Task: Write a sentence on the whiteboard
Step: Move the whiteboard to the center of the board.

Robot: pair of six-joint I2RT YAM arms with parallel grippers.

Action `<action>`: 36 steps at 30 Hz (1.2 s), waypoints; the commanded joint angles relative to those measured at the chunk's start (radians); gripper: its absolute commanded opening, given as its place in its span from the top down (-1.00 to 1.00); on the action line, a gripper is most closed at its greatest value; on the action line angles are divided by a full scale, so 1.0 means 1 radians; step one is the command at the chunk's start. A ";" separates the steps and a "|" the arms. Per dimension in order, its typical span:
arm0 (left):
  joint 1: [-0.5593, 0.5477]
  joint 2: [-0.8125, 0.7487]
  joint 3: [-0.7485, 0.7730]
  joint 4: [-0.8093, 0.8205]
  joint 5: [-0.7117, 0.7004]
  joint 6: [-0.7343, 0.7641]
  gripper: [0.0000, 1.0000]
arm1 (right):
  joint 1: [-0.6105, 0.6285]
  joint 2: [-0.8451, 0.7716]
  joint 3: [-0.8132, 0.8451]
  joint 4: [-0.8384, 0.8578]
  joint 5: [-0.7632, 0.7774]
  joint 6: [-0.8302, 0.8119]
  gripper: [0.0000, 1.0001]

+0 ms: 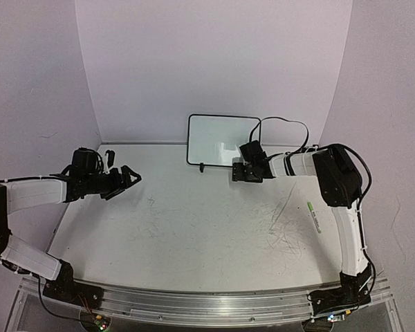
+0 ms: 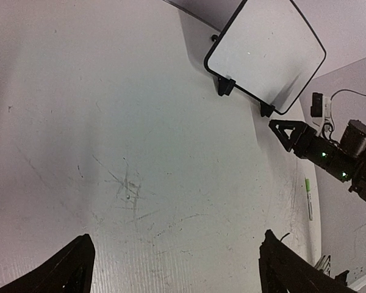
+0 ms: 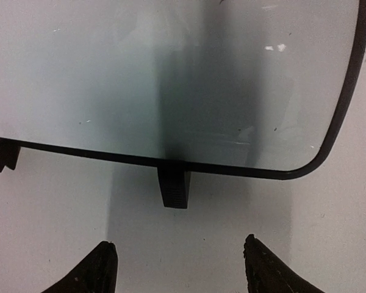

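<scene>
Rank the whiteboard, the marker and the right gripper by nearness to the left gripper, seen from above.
1. whiteboard, standing at back centre.
2. right gripper, before its right end.
3. marker, lying at the far right.

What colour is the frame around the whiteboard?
Black, a thin frame around the whiteboard; it shows best in the right wrist view.

Seen from above, the right hand (image 1: 243, 171) covers the whiteboard (image 1: 218, 138) at its near right corner and hides the foot there. In the right wrist view the board runs off the top and left edges, its left foot (image 3: 1, 155) is half cut away, and the fingers (image 3: 100, 268) end at the bottom edge. The marker (image 1: 313, 215) on the right of the worktop (image 1: 194, 235) is too small to read its label
</scene>
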 commanded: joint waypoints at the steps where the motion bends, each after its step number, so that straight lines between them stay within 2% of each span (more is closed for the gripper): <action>1: -0.037 0.006 -0.001 0.052 -0.018 0.004 -0.89 | 0.002 0.065 0.113 -0.036 0.044 -0.009 -0.33; 11: -0.062 -0.025 -0.012 0.055 -0.031 0.019 -0.87 | 0.001 0.208 0.325 -0.134 0.057 -0.019 0.01; 22: -0.063 -0.054 -0.031 0.053 -0.030 0.026 -0.87 | 0.001 0.260 0.433 -0.204 0.053 -0.021 0.45; 30: -0.063 -0.110 -0.073 0.053 -0.032 0.011 -0.86 | 0.001 0.220 0.402 -0.203 0.091 -0.053 0.73; 36: -0.063 -0.168 -0.103 0.046 -0.040 -0.007 -0.86 | 0.001 0.143 0.271 -0.144 0.088 -0.075 0.91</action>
